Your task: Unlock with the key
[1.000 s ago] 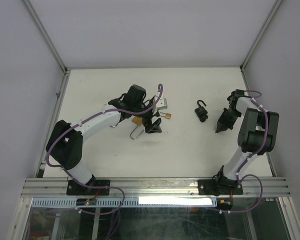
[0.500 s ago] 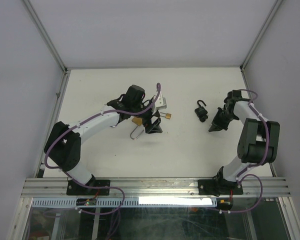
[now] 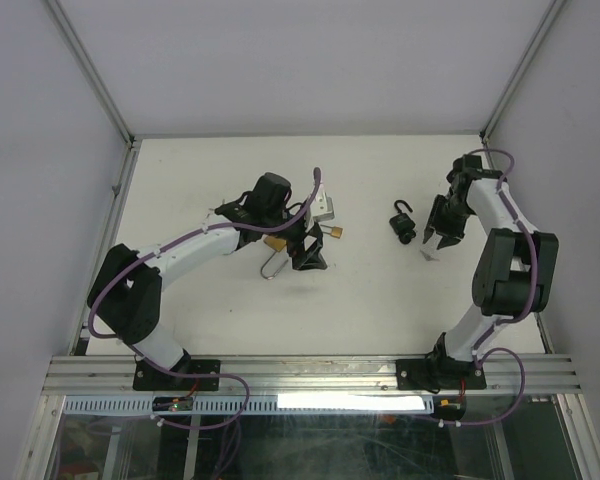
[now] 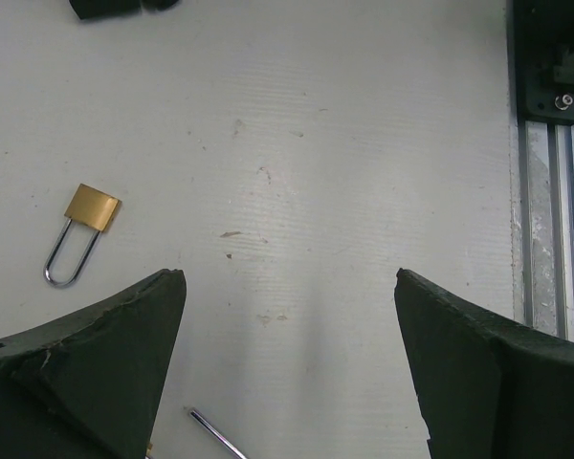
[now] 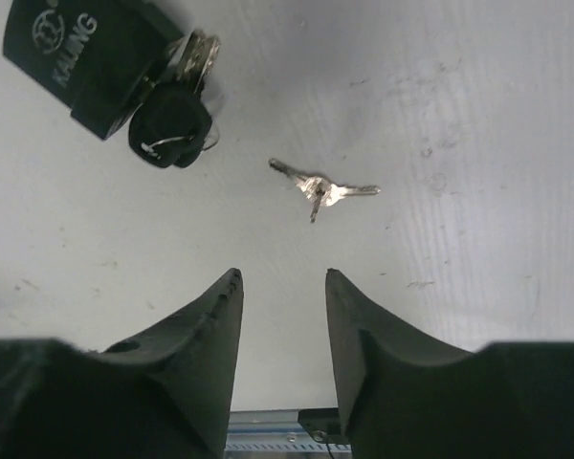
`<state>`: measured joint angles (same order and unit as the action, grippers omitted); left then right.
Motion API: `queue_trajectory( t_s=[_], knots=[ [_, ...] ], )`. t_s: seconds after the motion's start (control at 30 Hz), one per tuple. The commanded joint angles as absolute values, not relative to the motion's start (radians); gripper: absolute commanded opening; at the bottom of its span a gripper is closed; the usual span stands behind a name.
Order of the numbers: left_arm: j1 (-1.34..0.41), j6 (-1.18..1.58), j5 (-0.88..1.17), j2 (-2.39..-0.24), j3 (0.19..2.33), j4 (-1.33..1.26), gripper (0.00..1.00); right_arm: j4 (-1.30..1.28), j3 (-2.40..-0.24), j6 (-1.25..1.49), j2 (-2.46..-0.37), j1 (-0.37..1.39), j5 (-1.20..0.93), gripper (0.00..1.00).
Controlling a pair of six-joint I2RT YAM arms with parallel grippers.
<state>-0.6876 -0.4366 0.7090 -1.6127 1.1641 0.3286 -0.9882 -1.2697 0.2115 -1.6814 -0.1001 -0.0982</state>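
A black padlock (image 3: pixel 404 224) with its shackle raised lies right of centre. In the right wrist view the black padlock (image 5: pixel 77 53) has a black-headed key (image 5: pixel 169 129) in it. A loose bunch of small silver keys (image 5: pixel 320 188) lies on the table beside it and shows in the top view too (image 3: pixel 429 256). My right gripper (image 5: pixel 283 275) is open and empty, above the table just short of the keys (image 3: pixel 432 238). My left gripper (image 3: pixel 305 258) is open and empty (image 4: pixel 289 277). A small brass padlock (image 4: pixel 91 207) lies ahead of it.
A larger brass padlock (image 3: pixel 274 243) with a long silver shackle (image 4: pixel 215 435) lies by the left gripper. The white and silver block (image 3: pixel 325 207) is part of my left hand. The metal rail (image 4: pixel 555 191) runs along the table's near edge. White walls enclose the table.
My right gripper has risen and opened partly beside the black padlock. The silver keys now show on the table where it was. The left arm has hardly moved.
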Motion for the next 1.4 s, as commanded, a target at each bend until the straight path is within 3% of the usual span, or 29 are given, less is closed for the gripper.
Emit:
queue_trajectory(
  t_s=[0.0,0.1,0.27,0.63,0.77,1.17,1.37],
  knots=[
    [-0.694,-0.434,0.727,-1.55,1.161,0.278,0.93,-1.032,-1.316,0.183,-1.75,-0.057,0.041,0.49],
    [-0.694,-0.434,0.728,-1.542,1.153,0.278,0.93,-1.009,-1.324,0.185,-1.802,-0.034,0.093,0.49],
    [-0.693,-0.419,0.726,-1.54,1.152,0.278,0.93,-0.988,-1.354,0.182,-1.862,-0.032,0.109,0.24],
    [-0.694,-0.417,0.721,-1.543,1.164,0.279,0.93,-0.966,-1.33,0.162,-1.89,-0.031,0.147,0.16],
    [-0.694,-0.423,0.718,-1.54,1.163,0.282,0.93,-0.961,-1.328,0.158,-1.891,-0.031,0.137,0.0],
    [-0.693,-0.637,0.829,-1.347,1.001,0.141,0.89,-1.201,-1.425,0.155,-1.652,0.069,-0.056,0.0],
    [-0.695,-0.524,0.853,-1.314,0.988,0.06,0.74,-1.264,-1.496,0.102,-1.513,0.211,-0.522,0.0]
  ],
)
